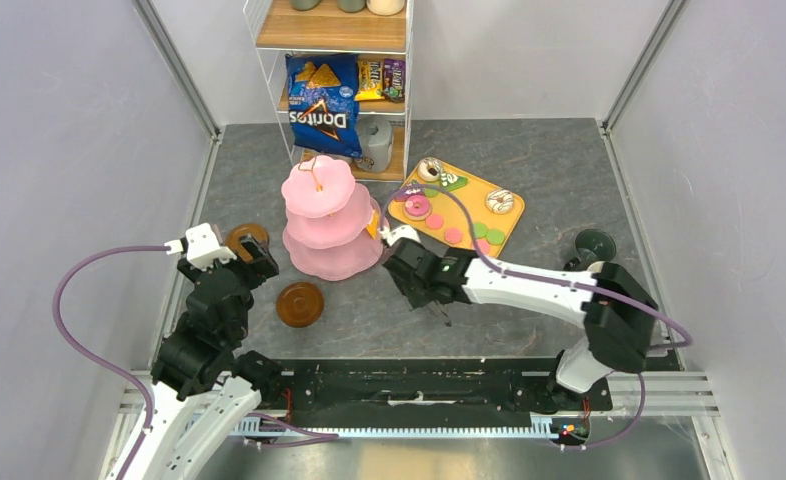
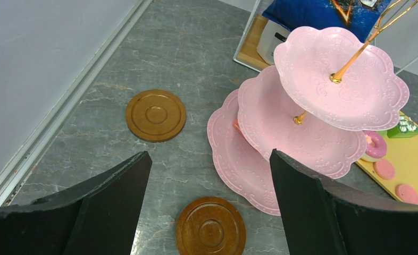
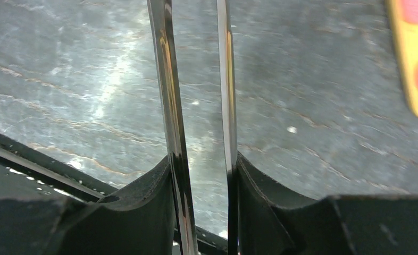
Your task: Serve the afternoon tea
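Observation:
The pink three-tier stand (image 1: 324, 215) (image 2: 313, 122) stands mid-table with a yellow cake slice on a lower tier. Two brown saucers lie left of it, one (image 1: 299, 304) (image 2: 210, 226) in front, the other (image 1: 247, 238) (image 2: 155, 115) partly behind my left gripper (image 1: 254, 262) (image 2: 209, 159), which hangs open and holds nothing above them. A yellow tray (image 1: 469, 195) (image 3: 409, 64) carries donuts (image 1: 417, 207), a cake slice (image 1: 453, 181), and pink (image 1: 453, 235) and green macarons (image 1: 495, 237). My right gripper (image 1: 424, 290) (image 3: 204, 170) is shut on metal tongs (image 1: 444, 318) (image 3: 167, 95), in front of the tray. A dark-green mug (image 1: 593, 245) sits at the right.
A wire shelf (image 1: 334, 40) at the back holds a blue Doritos bag (image 1: 321, 105), snack packs and a grey container (image 1: 374, 145). Walls close in on the left and right. The black mounting rail (image 1: 409, 385) runs along the near edge.

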